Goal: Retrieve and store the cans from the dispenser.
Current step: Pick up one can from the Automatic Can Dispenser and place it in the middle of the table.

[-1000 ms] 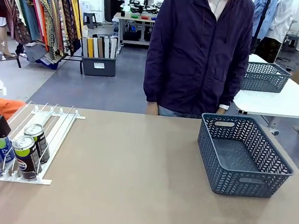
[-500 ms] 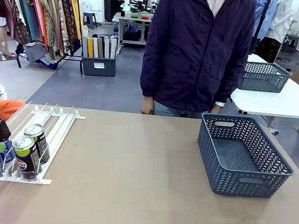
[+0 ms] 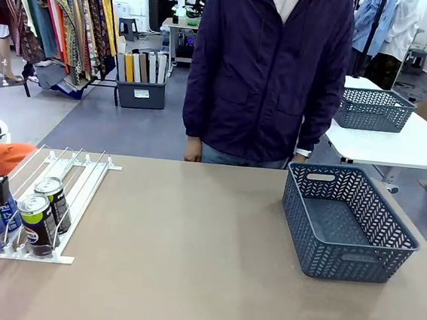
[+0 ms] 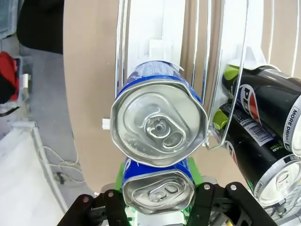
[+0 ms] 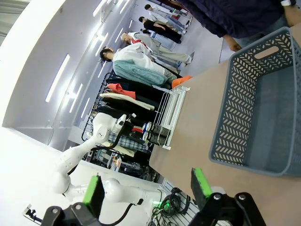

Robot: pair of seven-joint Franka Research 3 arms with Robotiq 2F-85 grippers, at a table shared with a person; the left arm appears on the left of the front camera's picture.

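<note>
Tan table [image 3: 187,278], dispenser [image 3: 91,175] end: pinching upright blue can [image 4: 158,190] in left gripper [image 4: 158,181], axis along fingers [image 4: 117,182]; right gripper [image 5: 148,186] spread, idle.

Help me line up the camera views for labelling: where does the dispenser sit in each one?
Front view: dispenser at lower left.
Left wrist view: dispenser top centre, beyond the blue can in the left claw.
Right wrist view: dispenser mid-frame, left of the basket.
Shared landmark: the dark cans in it.
</note>
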